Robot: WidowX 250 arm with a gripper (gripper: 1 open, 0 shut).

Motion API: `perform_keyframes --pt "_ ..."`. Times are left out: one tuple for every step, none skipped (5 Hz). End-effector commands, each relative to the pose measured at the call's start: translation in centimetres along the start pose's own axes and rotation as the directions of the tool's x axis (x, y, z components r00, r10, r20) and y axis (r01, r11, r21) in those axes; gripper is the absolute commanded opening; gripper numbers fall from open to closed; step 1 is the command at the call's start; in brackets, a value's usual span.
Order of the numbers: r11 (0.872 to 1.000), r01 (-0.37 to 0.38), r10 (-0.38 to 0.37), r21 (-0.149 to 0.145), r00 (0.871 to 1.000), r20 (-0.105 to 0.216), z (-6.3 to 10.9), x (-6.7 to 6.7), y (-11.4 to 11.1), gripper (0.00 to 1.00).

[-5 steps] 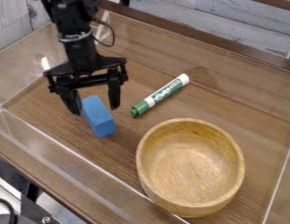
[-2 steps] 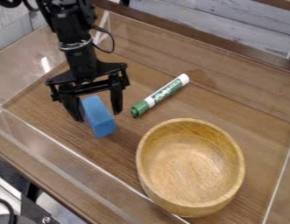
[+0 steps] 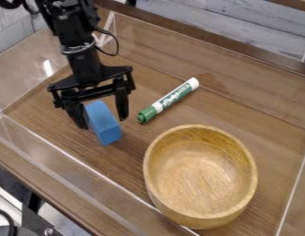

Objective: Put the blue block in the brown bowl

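Your end effector (image 3: 90,100) stands wide astride the blue block (image 3: 104,123), ungrasped on the table (image 3: 228,88); lifting into the brown bowl (image 3: 200,174) remains.

Arm (image 3: 71,28) cut off by top edge

Green-and-white marker pen (image 3: 169,100) flat on the wooden table (image 3: 228,88), clear walls around.
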State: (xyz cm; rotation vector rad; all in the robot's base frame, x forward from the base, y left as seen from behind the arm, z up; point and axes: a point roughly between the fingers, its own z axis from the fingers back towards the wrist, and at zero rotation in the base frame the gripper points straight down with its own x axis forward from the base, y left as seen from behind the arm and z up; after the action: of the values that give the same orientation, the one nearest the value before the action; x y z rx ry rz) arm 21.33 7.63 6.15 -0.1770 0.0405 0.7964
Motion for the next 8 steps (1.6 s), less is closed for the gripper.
perform_keyframes --pt "1.000 -0.012 0.013 -0.024 0.999 0.037 1.2 1.0 -0.3 1.00" --pt "0.999 -0.020 0.021 -0.027 0.999 0.033 1.3 0.8 -0.3 1.00" --pt "0.999 -0.025 0.026 -0.030 0.999 0.029 1.4 0.7 -0.4 1.00" --pt "0.999 -0.030 0.031 -0.034 0.999 0.025 1.6 0.6 -0.4 1.00" --pt "0.999 -0.036 0.037 -0.038 0.999 0.022 1.7 0.5 -0.5 1.00" --pt "0.998 -0.042 0.043 -0.042 0.999 0.025 1.2 0.7 -0.4 1.00" --pt "0.998 -0.049 0.051 -0.046 0.998 0.028 0.6 0.8 -0.3 1.00" --pt "0.997 -0.057 0.058 -0.050 0.998 0.031 0.0 1.0 -0.2 1.00"
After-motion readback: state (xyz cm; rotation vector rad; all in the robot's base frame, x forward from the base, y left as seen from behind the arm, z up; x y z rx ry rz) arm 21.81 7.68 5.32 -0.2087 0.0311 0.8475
